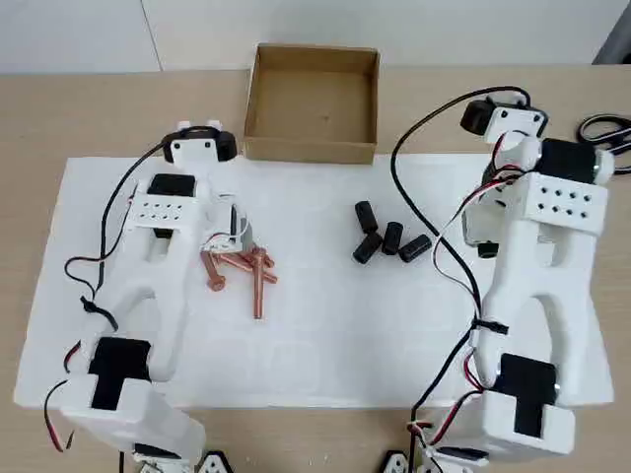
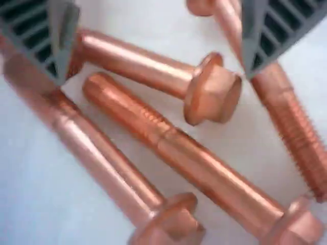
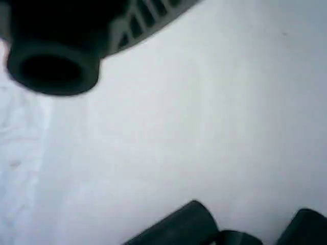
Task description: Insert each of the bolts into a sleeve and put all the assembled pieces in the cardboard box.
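Several copper bolts (image 1: pixel 242 266) lie in a loose pile on the white mat, left of centre. My left gripper (image 1: pixel 237 236) hangs low over the pile, open. In the left wrist view its grey ribbed fingers (image 2: pixel 46 41) straddle the bolts (image 2: pixel 153 76) with nothing gripped. Several black sleeves (image 1: pixel 389 239) lie right of centre. My right gripper (image 1: pixel 483 241) stands to their right, shut on one black sleeve (image 3: pixel 51 66), which shows end-on with its bore open. The cardboard box (image 1: pixel 311 150) sits empty at the back centre.
The white mat (image 1: pixel 325 345) covers most of the wooden table. Black scissors (image 1: pixel 601 128) lie at the far right edge. Loose sleeves (image 3: pixel 179 227) show beyond my right gripper. Open mat lies between the bolts and the sleeves, and in front of both.
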Robot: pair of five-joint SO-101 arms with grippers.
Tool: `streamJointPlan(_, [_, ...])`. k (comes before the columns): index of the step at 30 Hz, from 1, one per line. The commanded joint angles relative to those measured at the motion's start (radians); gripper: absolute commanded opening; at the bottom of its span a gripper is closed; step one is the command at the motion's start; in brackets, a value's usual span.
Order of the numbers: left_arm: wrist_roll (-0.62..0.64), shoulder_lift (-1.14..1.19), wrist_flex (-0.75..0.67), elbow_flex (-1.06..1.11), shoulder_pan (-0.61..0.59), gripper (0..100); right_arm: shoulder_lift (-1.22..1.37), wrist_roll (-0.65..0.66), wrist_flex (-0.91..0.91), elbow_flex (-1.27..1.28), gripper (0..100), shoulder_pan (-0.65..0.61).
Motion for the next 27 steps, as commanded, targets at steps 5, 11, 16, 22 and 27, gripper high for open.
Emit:
streamJointPlan(5, [-0.003,-0.015,0.072,-0.048,0.074,21,-0.051,0.005,0.008,-0.005,0.4,0.008])
streamJointPlan(11, [-0.038,-0.017,0.144,-0.048,0.16,21,-0.051,0.005,0.008,-0.005,0.4,0.004])
streamJointPlan(16, [-0.038,-0.015,0.147,-0.047,0.155,21,-0.051,0.005,0.008,-0.005,0.4,0.005])
streamJointPlan(22, [-0.038,-0.005,0.143,-0.041,0.157,21,-0.051,0.005,0.008,-0.005,0.4,0.007])
streamJointPlan(27, [-0.037,-0.005,0.141,-0.041,0.157,21,-0.051,0.005,0.008,-0.005,0.4,0.005])
